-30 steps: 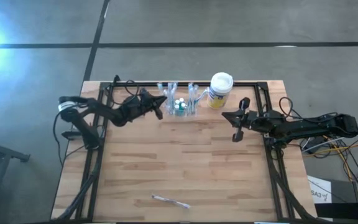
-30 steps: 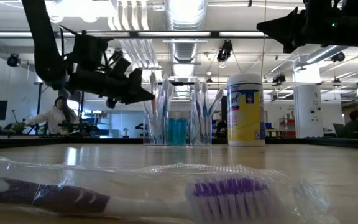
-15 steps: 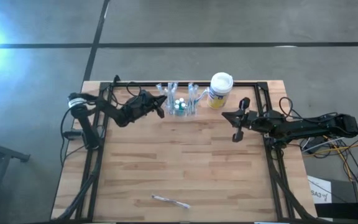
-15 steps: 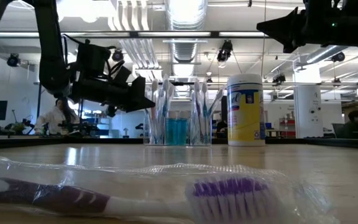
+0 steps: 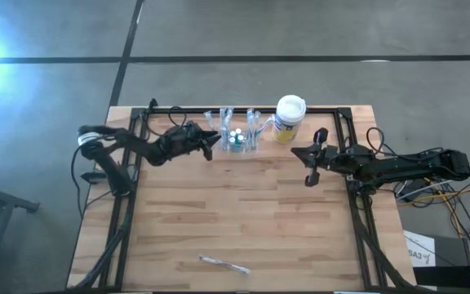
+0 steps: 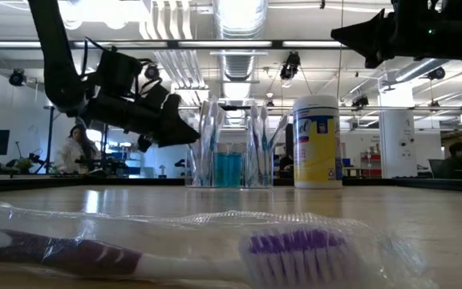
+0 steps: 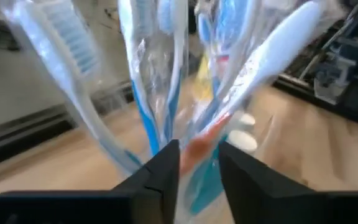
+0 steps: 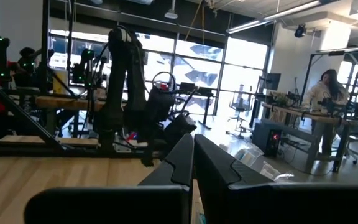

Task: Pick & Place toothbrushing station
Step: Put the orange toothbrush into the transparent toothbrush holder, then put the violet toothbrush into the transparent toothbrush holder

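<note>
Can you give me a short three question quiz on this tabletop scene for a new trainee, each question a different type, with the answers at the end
1. True or false: the left gripper is beside the toothbrushing station, at the table's far edge.
2. Multiple choice: what stands right of the station in the high view? A) a white-lidded canister B) a red mug C) a book
3. Fill in: the wrapped toothbrush lies near the table's ____ edge.

Key: 1 true: the left wrist view shows the fingers slightly parted just in front of the holder. 2 A. 3 near. The right gripper hovers, shut, off to the right.
</note>
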Controlling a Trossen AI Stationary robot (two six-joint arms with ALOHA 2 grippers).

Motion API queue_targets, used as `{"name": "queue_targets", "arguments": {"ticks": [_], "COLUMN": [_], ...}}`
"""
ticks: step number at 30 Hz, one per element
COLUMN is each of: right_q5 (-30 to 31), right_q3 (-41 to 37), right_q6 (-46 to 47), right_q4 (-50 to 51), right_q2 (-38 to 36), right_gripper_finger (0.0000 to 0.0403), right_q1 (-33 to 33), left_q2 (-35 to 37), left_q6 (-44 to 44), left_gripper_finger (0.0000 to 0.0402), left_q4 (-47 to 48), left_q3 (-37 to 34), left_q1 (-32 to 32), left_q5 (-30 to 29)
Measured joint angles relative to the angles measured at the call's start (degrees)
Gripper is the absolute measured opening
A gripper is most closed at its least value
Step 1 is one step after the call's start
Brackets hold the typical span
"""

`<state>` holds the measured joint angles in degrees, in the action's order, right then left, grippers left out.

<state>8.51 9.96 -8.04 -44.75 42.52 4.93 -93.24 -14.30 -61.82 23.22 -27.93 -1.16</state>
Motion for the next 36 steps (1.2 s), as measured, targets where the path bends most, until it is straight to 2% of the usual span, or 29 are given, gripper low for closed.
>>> {"name": "queue_targets", "arguments": {"ticks": [3, 7, 13, 19, 23, 31, 33, 36], "right_q5": [0.0, -0.5, -2.4, -2.5, -2.5, -2.5, -2.5, -2.5], "right_q3": [0.5, 1.2, 2.2, 2.6, 2.6, 2.6, 2.5, 2.3], "right_q6": [-0.1, -0.1, -0.1, -0.1, -0.1, 0.7, 1.7, 2.1], "right_q4": [0.0, 0.8, 2.4, 2.6, 2.8, 2.7, 2.8, 2.8], "right_q2": [0.0, 0.0, 0.2, 1.5, 2.4, 2.7, 2.7, 2.7], "right_gripper_finger": [0.0008, 0.0008, 0.0008, 0.0008, 0.0008, 0.0008, 0.0008, 0.0008], "right_q1": [0.0, 0.0, 0.0, 0.0, 0.0, 0.0, 0.0, 0.0], "left_q2": [2.1, 5.4, 12.8, 23.9, 33.6, 55.1, 59.8, 65.8], "left_q6": [0.0, 0.1, 0.8, 1.8, 4.5, 13.5, 14.8, 14.8], "left_gripper_finger": [0.0155, 0.0209, 0.0246, 0.0250, 0.0250, 0.0244, 0.0230, 0.0181], "left_q4": [4.5, 4.9, 8.6, 18.8, 27.2, 52.1, 57.7, 59.5], "left_q3": [0.0, 0.0, -0.1, -0.1, -0.1, -0.1, -0.5, -3.4], "left_q1": [-0.1, -0.1, -0.1, -0.1, 0.0, -0.1, 0.0, 0.0], "left_q5": [0.6, 1.9, 4.9, 7.2, 12.1, 15.6, 16.1, 17.2]}}
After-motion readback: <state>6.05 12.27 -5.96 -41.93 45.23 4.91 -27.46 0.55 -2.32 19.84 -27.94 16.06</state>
